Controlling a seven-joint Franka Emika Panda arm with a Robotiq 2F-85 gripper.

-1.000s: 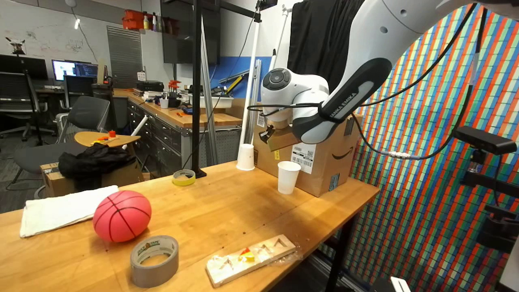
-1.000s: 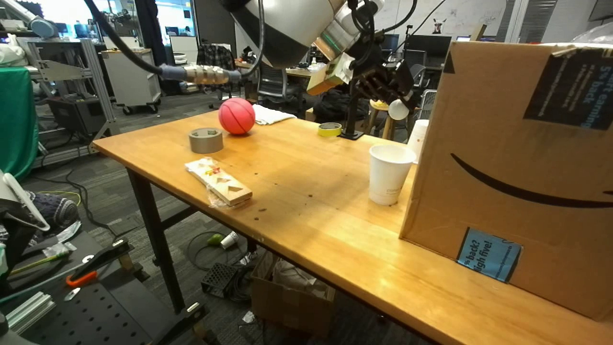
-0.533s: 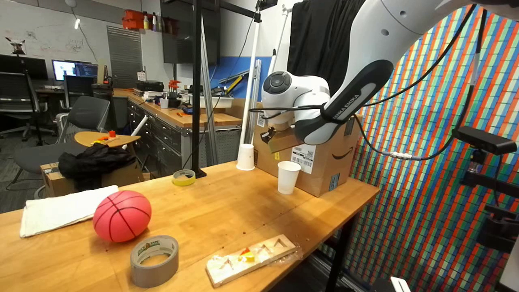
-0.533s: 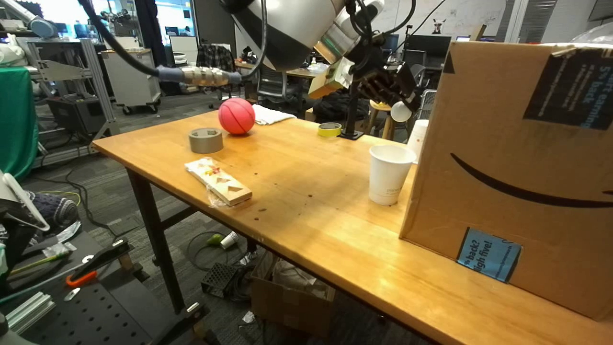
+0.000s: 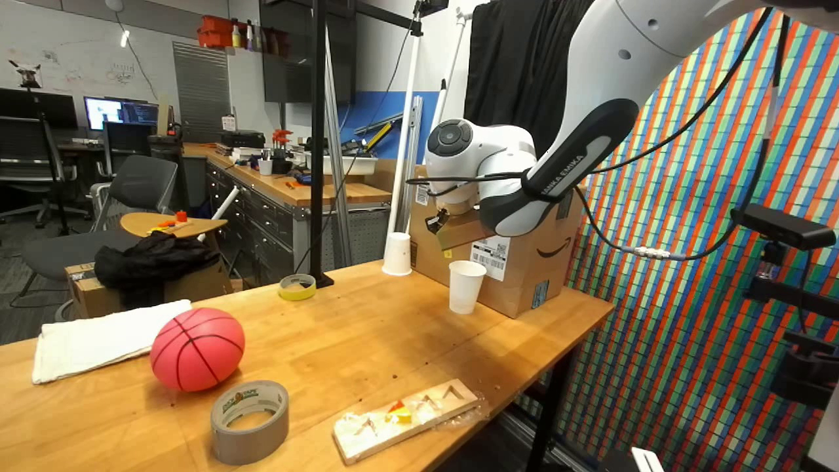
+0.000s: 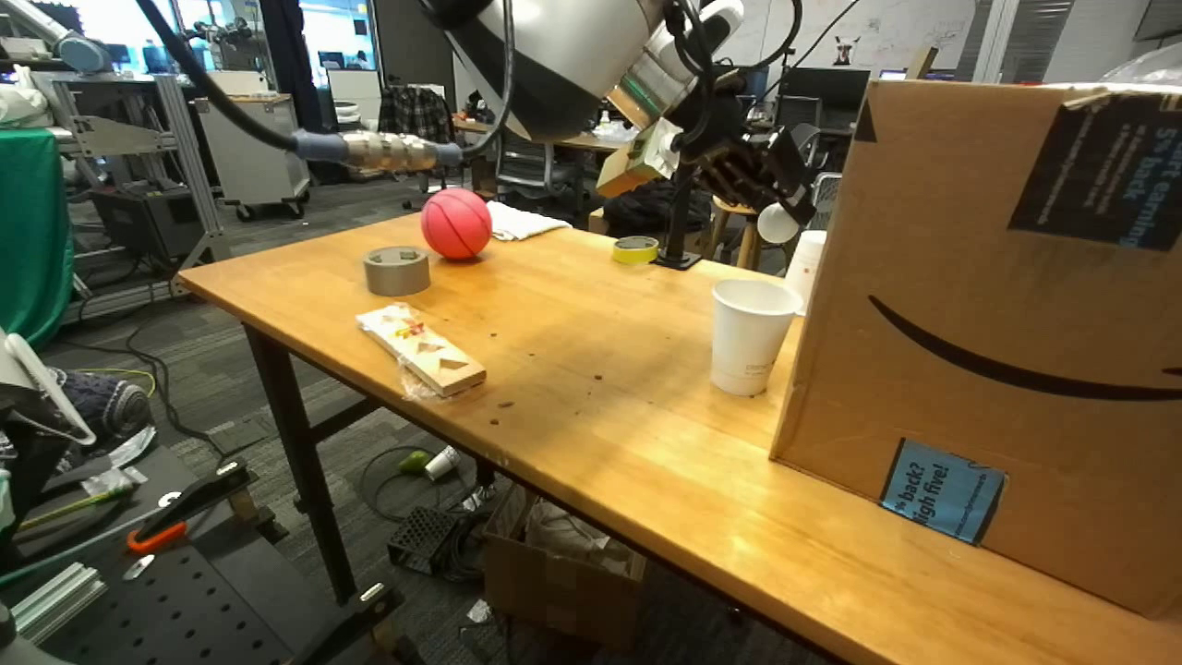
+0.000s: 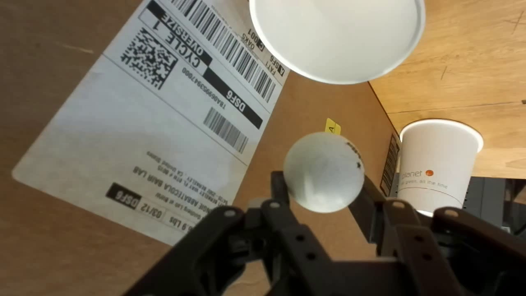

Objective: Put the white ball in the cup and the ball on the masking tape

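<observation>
White ball (image 6: pixel 777 223) up off the desk (image 6: pixel 646 443). Hand (image 7: pixel 322 189) clamped on it, jaws against opposite sides.

Cup (image 6: pixel 753 342) upright on the desk, mouth up, close by the cardboard box (image 6: pixel 979 305).

Relation that counts: ball to cup mouth. In the wrist view the mouth sits toward the top edge, a touch right of the ball, a strip of box showing between them; no overlap. In an exterior view the cup stands lower than the ball and appears nearer the camera, slightly left. Cup's axis vertical; hand slants.

My reading: carrying step, almost time to let go. Move calls for shifting the ball over the middle of the mouth, then lowering. Dropped from here it would likely miss, perhaps rolling toward the upside-down cup (image 7: pixel 437 164). A low approach could knock the cup over; it looks light.

Second half not done: red ball (image 5: pixel 198 351) on the desk near the masking tape (image 5: pixel 259 442), not on it. Tape lies flat, hole upward.
</observation>
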